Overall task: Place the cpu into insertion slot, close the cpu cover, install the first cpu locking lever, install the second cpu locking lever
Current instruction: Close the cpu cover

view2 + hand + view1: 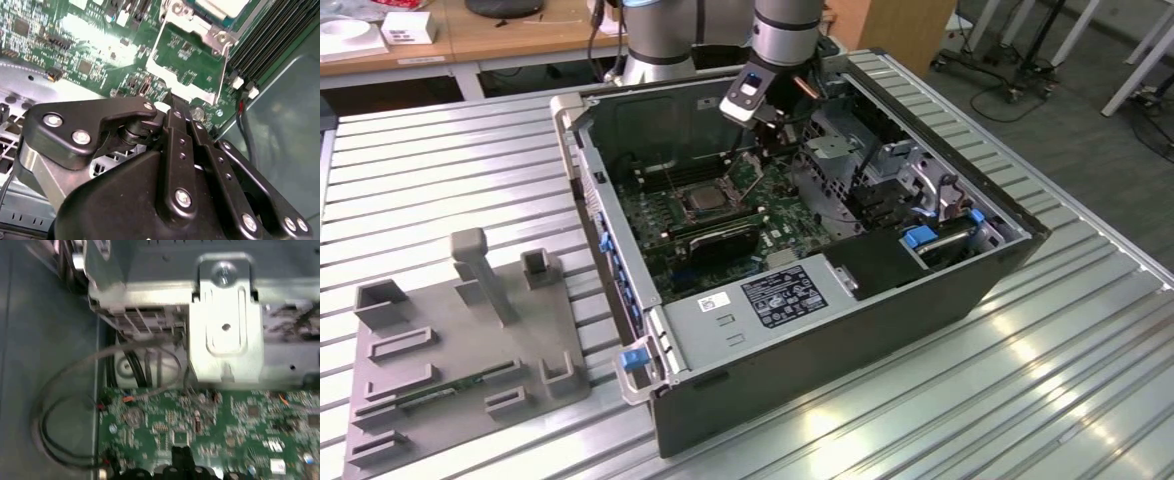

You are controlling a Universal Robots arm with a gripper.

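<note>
Gripper (175, 102) is nearest in the second wrist view: fingers drawn together, nothing visible btwn them. The tips are down at the free edge of the cpu cover (187, 55), on the side away from the insertion slot (678, 200). Prob held narrow so the tip can nudge the thin frame rather than grasp it. Cover lies open, off the slot, w/ green motherboard (35, 35) showing thru its cut-out. Can't tell whether the tips touch the frame, since the black linkage blocks the contact spot. Just past the cover's hinge side, the cpu (220, 6) shows as a pale plate that looks seated in the slot. It's cut off at the view's edge, so full seating is a guess. Locking levers: can't make out. RAM slots (270, 40) run just beside the slot. Farther from the slot are a steel bracket (225, 325) and a cable loop (65, 405). Then comes the PC case (854, 340) wall, and a grey fixture (467, 340) sits outside it, well apart from the slot.
</note>
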